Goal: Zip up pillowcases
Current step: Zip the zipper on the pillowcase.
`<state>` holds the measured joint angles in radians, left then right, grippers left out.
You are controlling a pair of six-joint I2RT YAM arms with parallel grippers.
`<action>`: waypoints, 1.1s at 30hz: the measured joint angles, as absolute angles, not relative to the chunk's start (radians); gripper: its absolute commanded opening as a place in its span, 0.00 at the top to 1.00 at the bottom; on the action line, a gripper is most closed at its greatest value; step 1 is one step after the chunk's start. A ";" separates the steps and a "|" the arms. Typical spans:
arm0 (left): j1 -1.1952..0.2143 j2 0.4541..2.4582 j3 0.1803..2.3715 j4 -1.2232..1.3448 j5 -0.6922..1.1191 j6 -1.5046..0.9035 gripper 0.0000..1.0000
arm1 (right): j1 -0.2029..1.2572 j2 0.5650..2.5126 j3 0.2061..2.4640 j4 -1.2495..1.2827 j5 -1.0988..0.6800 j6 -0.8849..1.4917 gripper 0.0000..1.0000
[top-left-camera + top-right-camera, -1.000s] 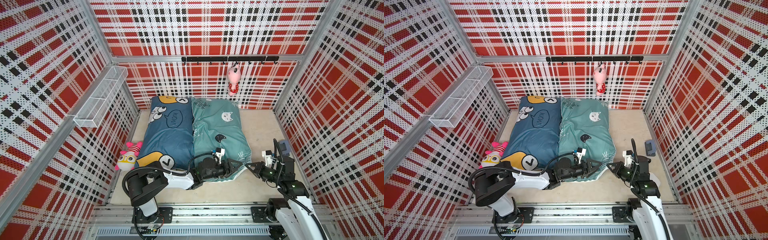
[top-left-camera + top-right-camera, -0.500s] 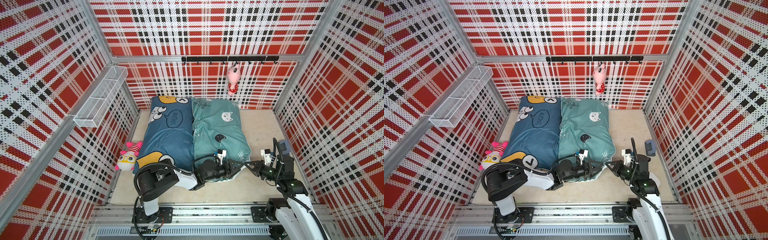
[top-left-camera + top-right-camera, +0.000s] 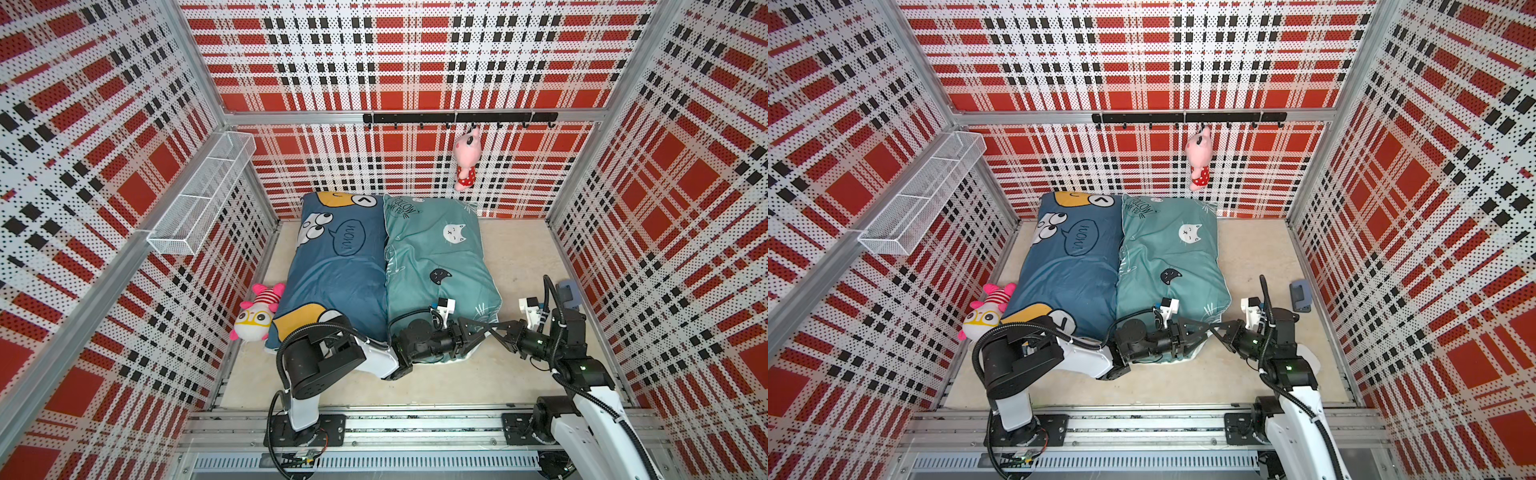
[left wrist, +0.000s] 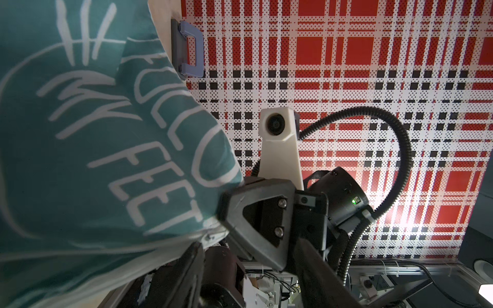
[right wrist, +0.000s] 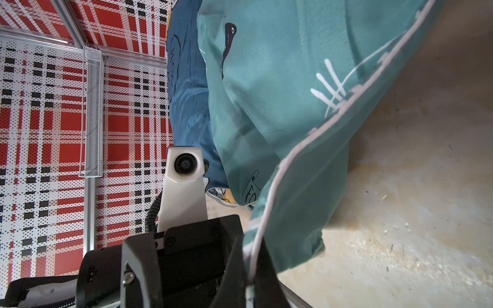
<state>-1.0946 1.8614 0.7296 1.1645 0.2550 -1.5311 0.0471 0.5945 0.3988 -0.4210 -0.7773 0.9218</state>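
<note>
Pinching limp-looking teal cat-print fabric pillowcase (image 3: 436,257) by its piped near-right corner, right gripper (image 5: 250,256) is closed; left gripper (image 3: 478,333) half-open, empty.

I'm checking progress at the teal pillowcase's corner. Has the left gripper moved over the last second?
Yes. The left gripper has slid away from the dark blue pillowcase, toward the right gripper.
</note>
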 measured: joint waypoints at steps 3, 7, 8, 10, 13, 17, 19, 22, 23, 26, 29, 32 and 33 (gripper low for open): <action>-1.095 1.869 0.729 1.164 0.254 -1.534 0.43 | 0.073 0.600 0.390 -0.400 -0.768 0.934 1.00; -1.095 1.879 0.729 1.164 0.253 -1.540 0.45 | 0.105 0.605 0.379 -0.370 -0.756 0.953 1.00; -1.095 1.880 0.729 1.164 0.253 -1.541 0.45 | 0.110 0.606 0.377 -0.366 -0.754 0.957 1.00; -1.095 1.881 0.729 1.163 0.251 -1.541 0.47 | 0.115 0.606 0.374 -0.357 -0.747 0.963 1.00; -1.095 1.881 0.729 1.163 0.246 -1.543 0.51 | 0.117 0.604 0.374 -0.352 -0.736 0.964 1.00; -1.095 1.880 0.725 1.162 0.238 -1.544 0.53 | 0.118 0.599 0.374 -0.349 -0.720 0.967 1.00; -1.095 1.880 0.720 1.166 0.235 -1.545 0.54 | 0.118 0.599 0.374 -0.350 -0.717 0.968 1.00; -1.094 1.880 0.712 1.176 0.231 -1.546 0.57 | 0.118 0.599 0.374 -0.350 -0.713 0.970 1.00; -1.094 1.880 0.710 1.180 0.231 -1.546 0.58 | 0.118 0.599 0.374 -0.350 -0.712 0.971 1.00; -1.094 1.880 0.707 1.184 0.230 -1.548 0.61 | 0.118 0.598 0.374 -0.350 -0.709 0.974 1.00; -1.094 1.880 0.706 1.184 0.229 -1.548 0.63 | 0.118 0.597 0.374 -0.349 -0.705 0.976 1.00; -1.094 1.880 0.706 1.186 0.229 -1.549 0.65 | 0.118 0.596 0.374 -0.347 -0.703 0.979 1.00; -1.094 1.880 0.706 1.186 0.228 -1.549 0.66 | 0.118 0.595 0.374 -0.346 -0.702 0.980 1.00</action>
